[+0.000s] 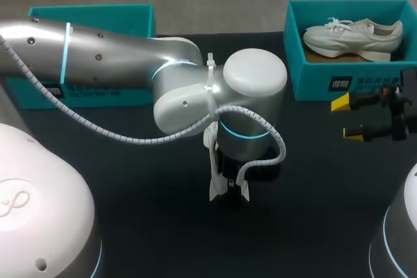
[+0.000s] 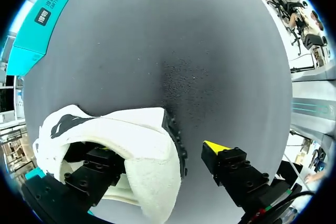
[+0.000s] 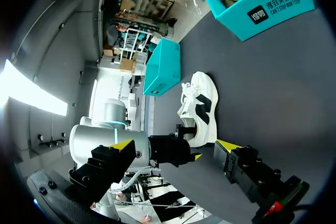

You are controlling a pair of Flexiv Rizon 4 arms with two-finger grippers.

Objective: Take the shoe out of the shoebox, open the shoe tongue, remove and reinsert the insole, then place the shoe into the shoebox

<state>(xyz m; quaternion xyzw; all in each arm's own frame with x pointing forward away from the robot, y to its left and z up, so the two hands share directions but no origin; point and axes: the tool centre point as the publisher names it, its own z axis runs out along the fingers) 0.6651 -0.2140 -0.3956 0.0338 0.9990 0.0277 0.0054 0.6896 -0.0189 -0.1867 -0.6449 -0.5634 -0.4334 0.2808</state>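
The black table (image 1: pixel 130 219) has three things on it: a teal box (image 1: pixel 313 86) at the far right, a second box (image 1: pixel 98 21), also teal, at the far left, and a white shoe (image 3: pixel 202 103) with black side marks near the middle, well apart from both

A big silver left arm (image 1: pixel 98 53) comes in from 9 o'clock and ends over the middle of the black table (image 1: pixel 143 226). A bit of white shoe (image 1: pixel 215 187) peeks out under it. At 2 o'clock a blue-green shoebox (image 1: pixel 313 76) holds a second shoe (image 1: pixel 352 37). At 10 o'clock sits another box (image 1: pixel 91 14). At 3 o'clock the right gripper (image 1: pixel 347 118) has its yellow tips apart.
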